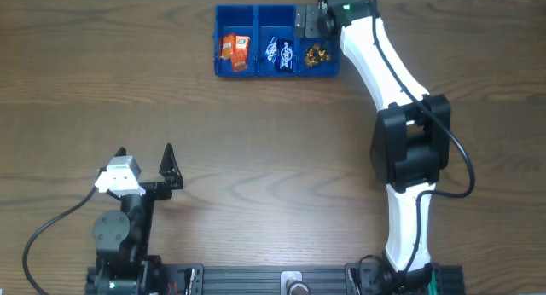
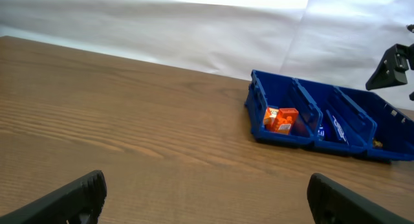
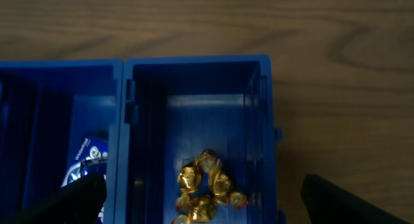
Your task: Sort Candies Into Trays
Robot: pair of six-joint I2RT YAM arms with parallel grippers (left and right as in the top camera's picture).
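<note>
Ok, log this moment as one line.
left tool open, away from tray | right tool open above gold candies | orange candies, blue candies in separate compartments

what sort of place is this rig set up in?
Likely a robotics lab bench, not a shop floor: left arm and right arm on a rail at a wood-grain table, a white sheet behind, a tray of candies.

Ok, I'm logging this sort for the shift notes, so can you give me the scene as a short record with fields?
Tray: blue three-compartment tray at the far side of the wooden table
Left compartment: orange candies
Middle compartment: blue-and-white wrapped candies
Right compartment: gold-wrapped candies
Right gripper: open, empty, above the gold-wrapped candies
Left gripper: open, empty, near its base, apart from the tray
</note>
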